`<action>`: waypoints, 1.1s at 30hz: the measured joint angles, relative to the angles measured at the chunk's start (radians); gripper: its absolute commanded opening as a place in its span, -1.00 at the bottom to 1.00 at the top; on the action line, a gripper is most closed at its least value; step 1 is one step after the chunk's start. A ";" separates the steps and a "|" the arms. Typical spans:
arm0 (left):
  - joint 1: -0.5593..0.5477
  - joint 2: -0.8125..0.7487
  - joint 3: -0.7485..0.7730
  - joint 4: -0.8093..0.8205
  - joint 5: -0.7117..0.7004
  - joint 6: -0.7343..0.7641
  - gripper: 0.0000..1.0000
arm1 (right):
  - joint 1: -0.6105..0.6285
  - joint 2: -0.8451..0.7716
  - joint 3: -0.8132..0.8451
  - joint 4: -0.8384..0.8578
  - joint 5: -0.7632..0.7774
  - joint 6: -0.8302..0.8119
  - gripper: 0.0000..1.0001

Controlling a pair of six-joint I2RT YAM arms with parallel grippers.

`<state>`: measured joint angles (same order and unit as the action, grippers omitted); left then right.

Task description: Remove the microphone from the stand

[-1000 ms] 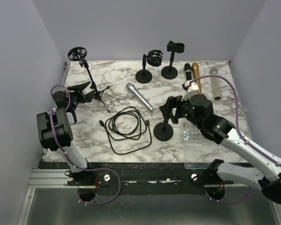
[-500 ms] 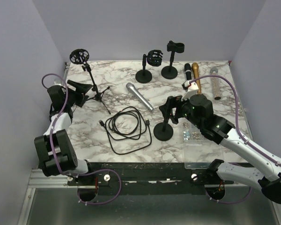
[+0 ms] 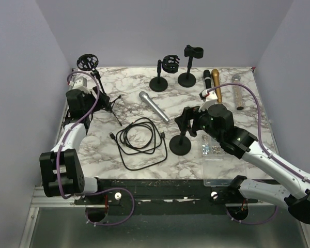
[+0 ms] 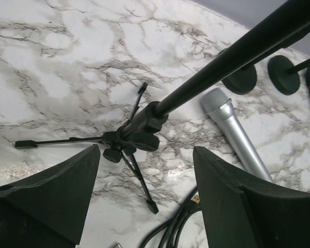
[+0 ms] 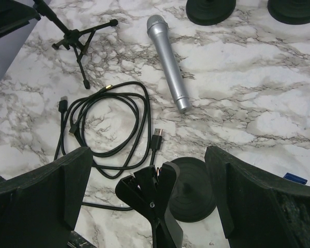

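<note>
**Microphone flat on the marble, both grippers spread at the stands**

Overhead view: I see the silver microphone [image 3: 154, 106] lying flat on the table [image 3: 129, 85]. It lies between the tripod stand [image 3: 104, 97] and the round-base stand [image 3: 181, 145] and touches neither. My left gripper [image 3: 98, 96] sits low by the tripod stand's pole at the table's left side. My right gripper [image 3: 188, 118] is up at the top of the round-base stand, near the table's middle. A coiled black cable [image 3: 139, 138] lies just left of that stand's base.

Left wrist view: my left fingers [image 4: 51, 201] are spread wide. The tripod stand's hub and its leaning pole show in the gap between them, and I cannot tell whether either finger touches the stand. The silver microphone rests on the marble past the right-hand finger.

Right wrist view: my right fingers [image 5: 39, 199] are wide apart, with the stand's clip [image 5: 151, 199] standing between them and a gap showing on both sides. The round base sits just behind the clip. Farther out, the silver microphone lies on the marble with its grille pointing away from me, and the cable is coiled to its left.
</note>
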<state>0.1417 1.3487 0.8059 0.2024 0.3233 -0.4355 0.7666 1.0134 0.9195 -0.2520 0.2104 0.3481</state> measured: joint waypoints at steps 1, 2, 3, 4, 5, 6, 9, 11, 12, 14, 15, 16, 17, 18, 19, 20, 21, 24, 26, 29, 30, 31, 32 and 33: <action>0.000 0.010 0.002 -0.003 -0.004 0.017 0.37 | 0.000 -0.003 -0.001 0.000 0.000 0.000 1.00; 0.000 0.014 0.002 -0.005 -0.007 0.029 0.32 | 0.000 -0.007 -0.002 0.000 0.000 0.000 1.00; 0.000 0.021 0.002 -0.007 -0.010 0.040 0.24 | 0.000 -0.010 -0.003 0.000 0.000 0.000 1.00; 0.000 0.024 0.002 -0.007 -0.010 0.051 0.16 | 0.000 -0.013 -0.003 0.000 0.000 0.000 1.00; 0.000 0.028 0.002 -0.005 -0.009 0.060 0.10 | 0.000 -0.016 -0.003 0.000 0.000 0.000 1.00; 0.000 0.031 0.002 -0.004 -0.009 0.069 0.08 | 0.000 -0.018 -0.003 0.000 0.000 0.000 1.00; 0.000 0.045 0.006 0.000 -0.008 0.082 0.02 | 0.000 -0.019 -0.003 0.000 0.000 0.000 1.00; 0.000 0.056 0.011 0.002 -0.005 0.087 -0.03 | 0.000 -0.019 -0.003 0.000 0.000 0.000 1.00; 0.000 0.063 0.019 0.001 -0.004 0.089 -0.05 | 0.000 -0.019 -0.003 0.000 0.000 0.000 1.00; 0.000 0.076 0.038 -0.002 0.000 0.093 -0.14 | 0.000 -0.019 -0.004 0.000 0.000 0.000 1.00; 0.000 0.084 0.049 -0.002 0.002 0.095 -0.19 | 0.000 -0.019 -0.004 0.000 0.000 0.000 1.00; 0.000 0.087 0.058 -0.002 0.002 0.096 -0.26 | 0.000 -0.020 -0.004 0.000 0.000 0.000 1.00; 0.000 0.089 0.064 -0.003 0.003 0.098 -0.31 | 0.000 -0.020 -0.005 -0.001 0.000 0.000 1.00; 0.000 0.090 0.070 -0.003 0.003 0.099 -0.37 | 0.000 -0.020 -0.005 -0.001 0.000 0.000 1.00; 0.000 0.092 0.074 -0.003 0.004 0.101 -0.39 | 0.000 -0.020 -0.005 -0.001 0.000 0.000 1.00; 0.000 0.094 0.080 -0.006 0.007 0.103 -0.39 | 0.000 -0.020 -0.005 -0.001 0.000 0.000 1.00; 0.000 0.099 0.087 -0.010 0.011 0.103 -0.38 | 0.000 -0.020 -0.005 -0.001 0.001 0.000 1.00; 0.000 0.114 0.101 -0.015 0.022 0.103 -0.24 | 0.000 -0.020 -0.005 -0.001 0.000 0.000 1.00; 0.000 0.120 0.103 -0.016 0.029 0.101 -0.16 | 0.000 -0.020 -0.005 -0.001 0.000 0.000 1.00; -0.002 0.129 0.103 -0.025 0.031 0.102 -0.13 | 0.000 -0.020 -0.005 -0.001 0.000 0.000 1.00; -0.002 0.134 0.103 -0.029 0.031 0.102 -0.14 | 0.000 -0.020 -0.005 -0.001 0.000 0.000 1.00; -0.004 0.137 0.103 -0.033 0.031 0.102 -0.15 | 0.000 -0.020 -0.005 -0.001 0.000 0.000 1.00; -0.005 0.142 0.104 -0.037 0.031 0.102 -0.19 | 0.000 -0.020 -0.005 -0.001 0.000 0.000 1.00; -0.005 0.144 0.104 -0.041 0.031 0.102 -0.24 | 0.000 -0.020 -0.005 -0.001 0.000 0.000 1.00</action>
<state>0.1371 1.4925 0.9096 0.1616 0.3542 -0.3332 0.7666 0.9936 0.9150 -0.2531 0.2108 0.3481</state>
